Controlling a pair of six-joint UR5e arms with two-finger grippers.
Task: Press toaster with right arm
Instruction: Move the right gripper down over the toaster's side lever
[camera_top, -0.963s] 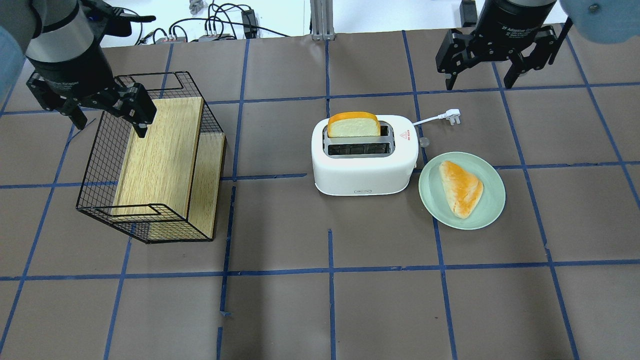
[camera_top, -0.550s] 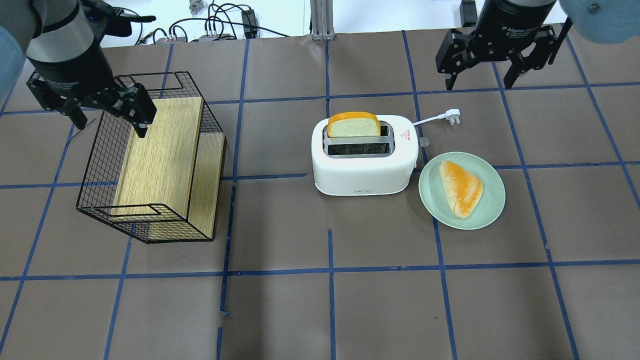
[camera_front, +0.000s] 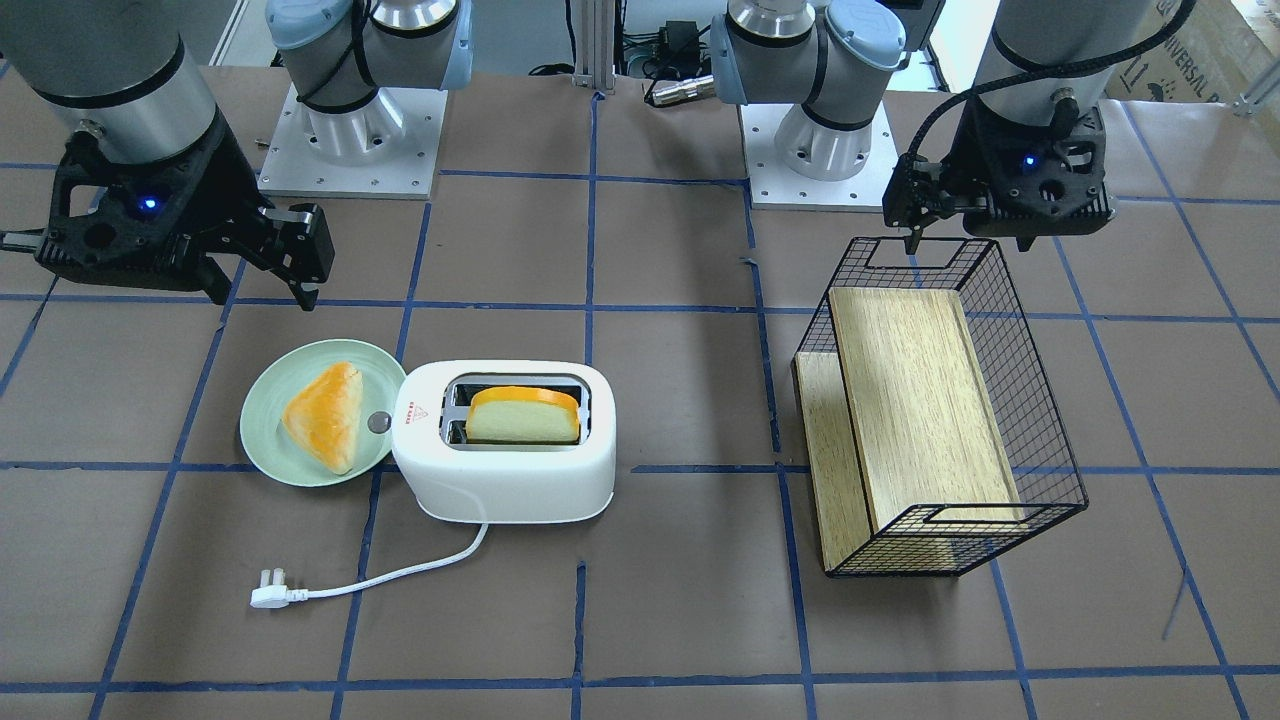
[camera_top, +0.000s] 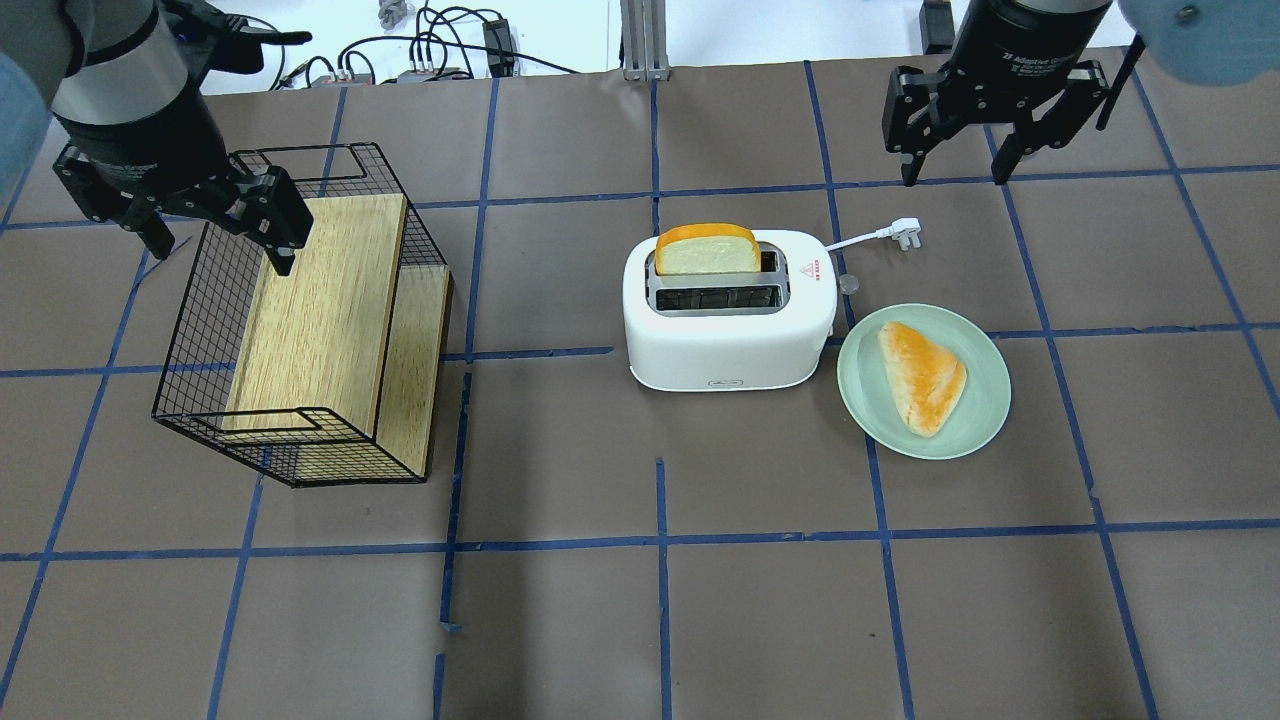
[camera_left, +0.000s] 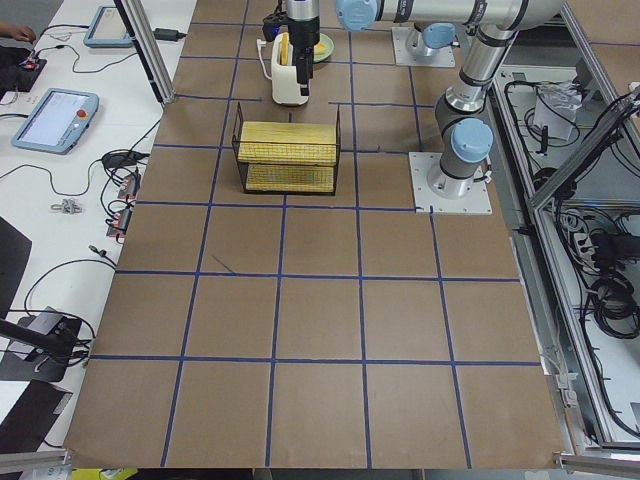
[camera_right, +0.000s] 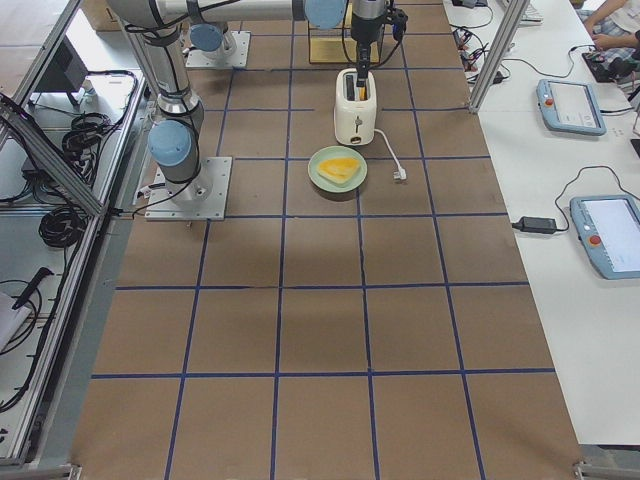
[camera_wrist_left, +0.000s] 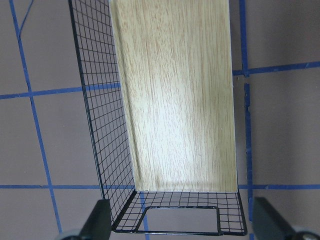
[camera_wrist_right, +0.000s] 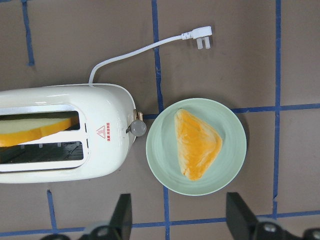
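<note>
Toaster (camera_top: 728, 310) stands well in from every edge of the counter, its long sides parallel to the robot-side edge. A bread slice (camera_top: 707, 250) rides high in the slot nearer the operators' edge, so the pressing looks not yet done. Its grey knob (camera_wrist_right: 138, 128) juts from the end that faces the green plate (camera_top: 985, 400), whose rim lies just beside it.

Right end effector (camera_top: 955, 178) hangs above the counter, apart from the toaster, fingers spread wide and holding nothing. Left end effector (camera_top: 222, 250) is likewise spread and empty, over the wire basket (camera_top: 200, 330).

The knob is a small target. With the fingers this far apart it could pass between them untouched, or a fingertip could slide off its rounded face onto the plate rim and jolt the pastry (camera_top: 922, 375). An off-centre push might also skid or tip the light, unanchored body.
</note>
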